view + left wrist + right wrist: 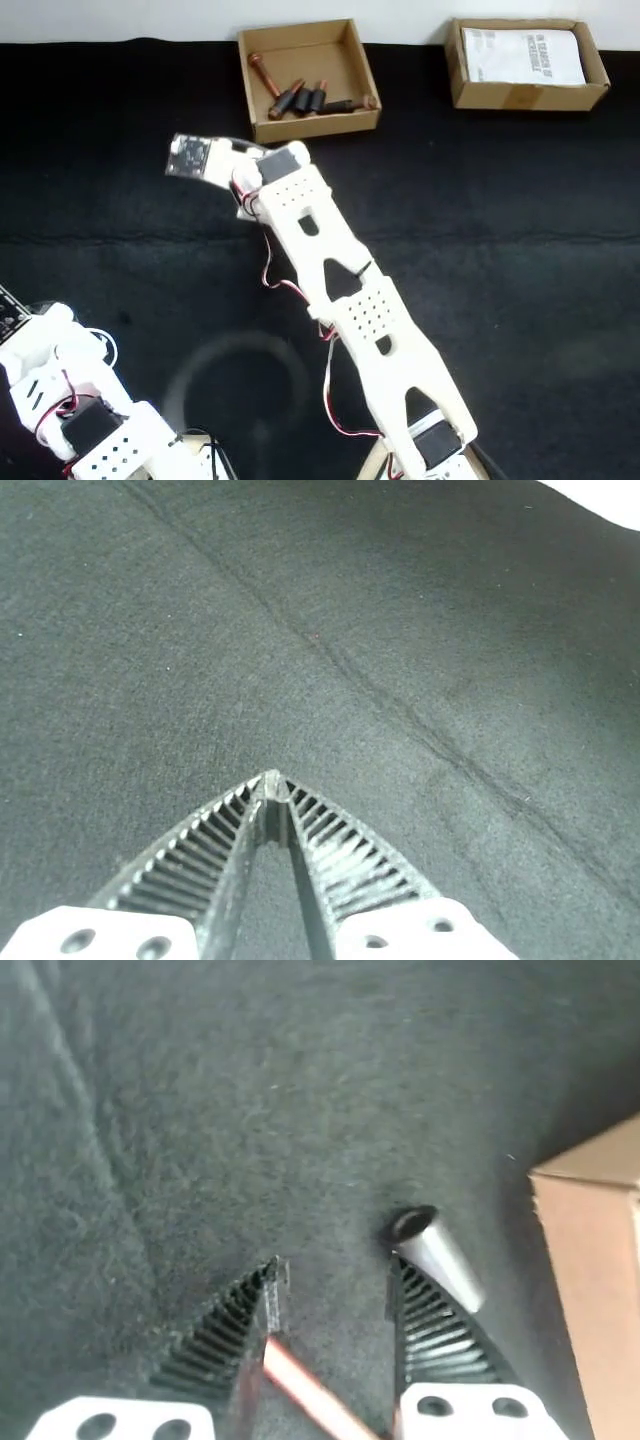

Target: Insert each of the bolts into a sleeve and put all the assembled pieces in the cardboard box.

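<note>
The right gripper (330, 1270) has its fingers (225, 1330) spread apart, gripping nothing firmly that can be made out. A grey sleeve (432, 1252) lies on the black tabletop (520, 250) touching the tip of one finger, its hollow end facing away from the wrist. A copper bolt (300, 1390) shows its shaft slanting between the fingers near their base, close to the other finger; whether it rests on the cloth or against the finger cannot be told. Just beside the sleeve stands the wall of the cardboard box (590, 1290).

In the high view this arm stretches across the tabletop to the near left corner of that box, which holds one loose bolt (262, 72) and a row of dark sleeved pieces (300, 100) with copper ends.

The left gripper (272, 780) has its fingers (210, 850) pressed together, tips meeting, above bare cloth – its arm sits at the near left corner.

A second box (470, 92) with a white sheet (522, 55) stands well apart at the far right.
</note>
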You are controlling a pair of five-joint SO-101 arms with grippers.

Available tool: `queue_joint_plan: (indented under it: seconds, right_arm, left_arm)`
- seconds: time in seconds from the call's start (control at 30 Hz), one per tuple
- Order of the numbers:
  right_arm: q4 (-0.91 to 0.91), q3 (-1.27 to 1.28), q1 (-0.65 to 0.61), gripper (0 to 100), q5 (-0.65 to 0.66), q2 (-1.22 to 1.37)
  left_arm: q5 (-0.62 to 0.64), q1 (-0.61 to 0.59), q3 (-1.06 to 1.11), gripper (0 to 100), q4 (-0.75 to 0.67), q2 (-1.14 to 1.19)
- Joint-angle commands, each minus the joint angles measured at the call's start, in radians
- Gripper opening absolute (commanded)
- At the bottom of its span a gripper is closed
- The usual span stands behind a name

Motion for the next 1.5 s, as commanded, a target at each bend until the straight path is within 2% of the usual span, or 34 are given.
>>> queue_joint_plan:
  seconds: [0.0,0.33,0.5,0.7,0.9,1.17,1.3,1.37,1.47]
  right_arm:
    - [-0.022,-0.041,-0.002,14.6,0.069,0.015]
    - [-0.163,-0.082,0.076,14.6,0.157,0.079]
    - [-0.156,-0.231,0.073,14.6,0.157,0.082]
    - [-0.107,-0.248,0.068,14.8,0.16,0.074]
    - [-0.119,-0.183,0.054,23.5,0.212,0.082]
    - [-0.34,-0.015,0.087,23.5,0.212,0.093]
    - [-0.447,-0.013,0.108,23.4,0.215,0.186]
    - [-0.447,-0.061,0.113,22.8,0.215,0.232]
    - [-0.395,-0.114,0.113,14.6,0.215,0.268]
  left_arm:
    - [0.002,-0.015,0.016,3,-0.017,-0.008]
    - [0.002,-0.058,0.016,3,-0.017,-0.012]
    - [0.002,-0.059,0.016,3,-0.017,-0.012]
    - [0.002,-0.058,0.016,3,-0.017,-0.012]
    - [0.002,-0.054,0.016,3,-0.015,-0.012]
    - [0.0,-0.059,0.016,3,0.044,-0.01]
    - [-0.021,-0.061,0.016,3,0.08,-0.01]
    - [-0.074,-0.061,0.016,3,0.083,-0.01]
    - [-0.087,-0.061,0.016,3,0.083,-0.01]
